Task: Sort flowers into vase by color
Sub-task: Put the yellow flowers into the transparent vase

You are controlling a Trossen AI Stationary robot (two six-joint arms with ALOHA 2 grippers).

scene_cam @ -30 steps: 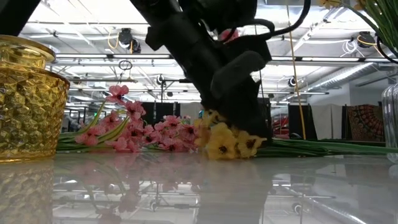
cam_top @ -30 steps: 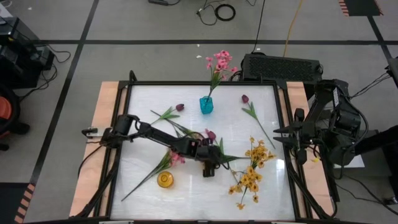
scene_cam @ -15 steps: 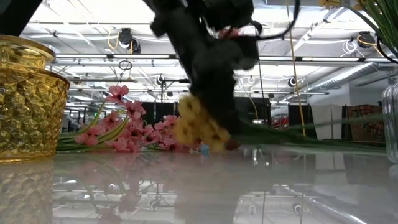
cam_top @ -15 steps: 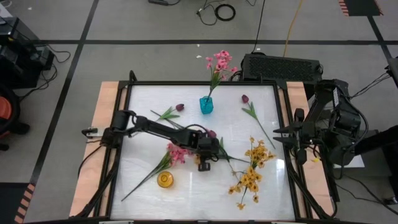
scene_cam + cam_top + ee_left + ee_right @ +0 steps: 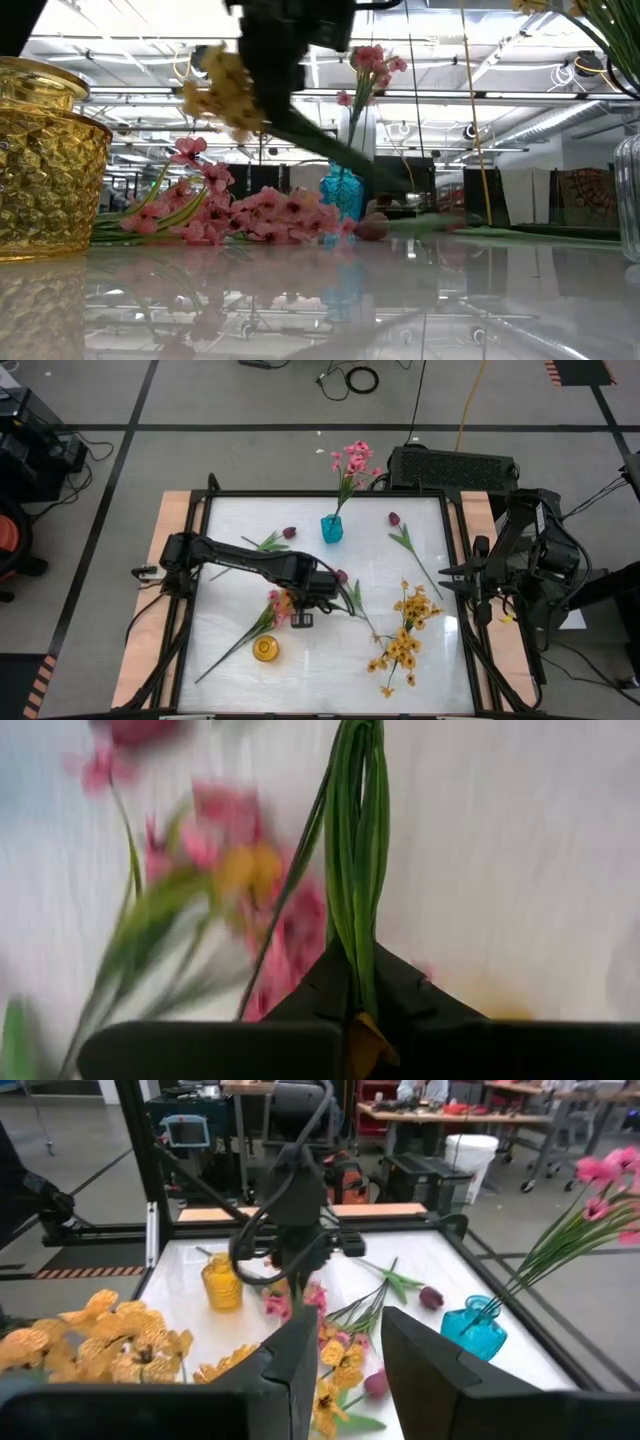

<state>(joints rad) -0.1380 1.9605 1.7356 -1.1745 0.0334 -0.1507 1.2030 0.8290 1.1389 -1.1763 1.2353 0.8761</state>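
While the right gripper [image 5: 478, 572] waits at the table's right edge, fingers slightly parted and empty, the left gripper [image 5: 302, 618] sits just left of centre frame, clamped on a yellow blossom spray [image 5: 222, 92] lifted off the table. Just below it stands the yellow vase [image 5: 265, 649]; the blue vase [image 5: 331, 528] holds a pink spray at upper centre. Bare tabletop [image 5: 320, 680] lies open along the lower edge.

pink flowers [image 5: 200, 910] blurred, yellow vase [image 5: 45, 160] cropped
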